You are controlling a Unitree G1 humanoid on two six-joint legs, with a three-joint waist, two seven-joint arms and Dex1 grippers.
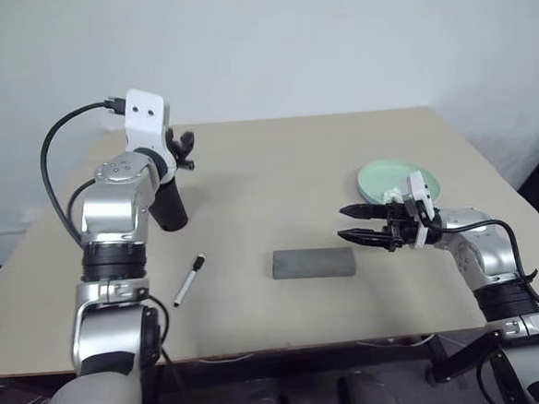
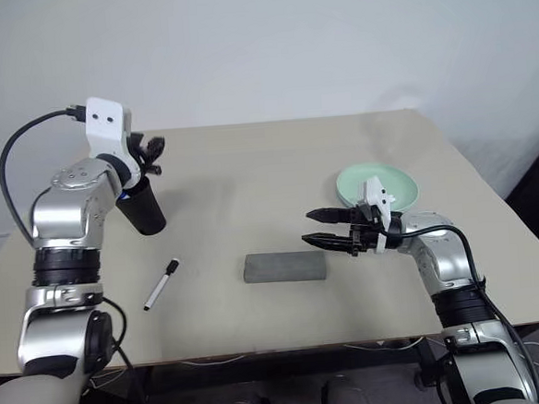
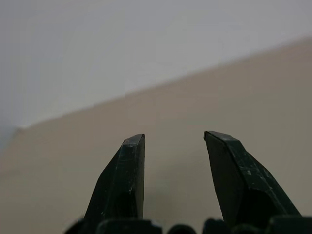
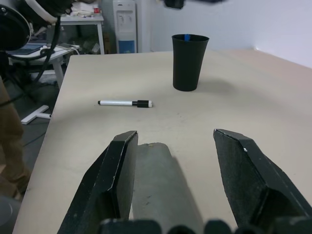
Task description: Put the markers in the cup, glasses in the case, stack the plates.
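You have one marker's blue tip showing in the cup, while a black-capped marker lies near it. The case lies shut beside that marker, and beyond it a green plate. Both the left gripper and the right gripper are spread and empty.

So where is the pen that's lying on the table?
The marker lies flat on the table on the robot's left side, between the black cup and the grey case.
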